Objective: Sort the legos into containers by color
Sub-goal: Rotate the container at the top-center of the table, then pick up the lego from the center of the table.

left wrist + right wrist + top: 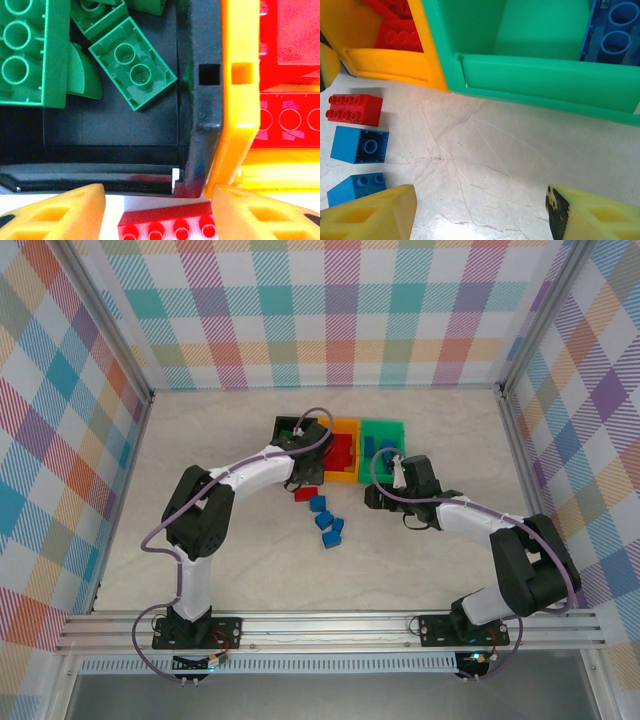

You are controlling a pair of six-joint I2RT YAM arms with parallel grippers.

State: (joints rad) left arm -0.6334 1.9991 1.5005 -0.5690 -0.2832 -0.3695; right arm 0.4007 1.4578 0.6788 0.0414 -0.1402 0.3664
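Three joined containers stand mid-table: a black bin (283,426) holding green legos (134,70), an orange bin (347,476) holding red legos (290,120), and a green bin (384,430) with blue legos (616,31). On the table in front of them lie a red brick (305,494) and four blue bricks (324,519). My left gripper (159,216) is open at the near corner where the black and orange bins meet. The red brick (167,225) lies between its fingers, with a gap on the left side. My right gripper (480,215) is open over bare table in front of the green bin (540,75).
In the right wrist view the red brick (354,109) and two blue bricks (360,145) lie at the far left, apart from that gripper. Checkered walls close the table on three sides. A metal rail (330,625) runs along the near edge.
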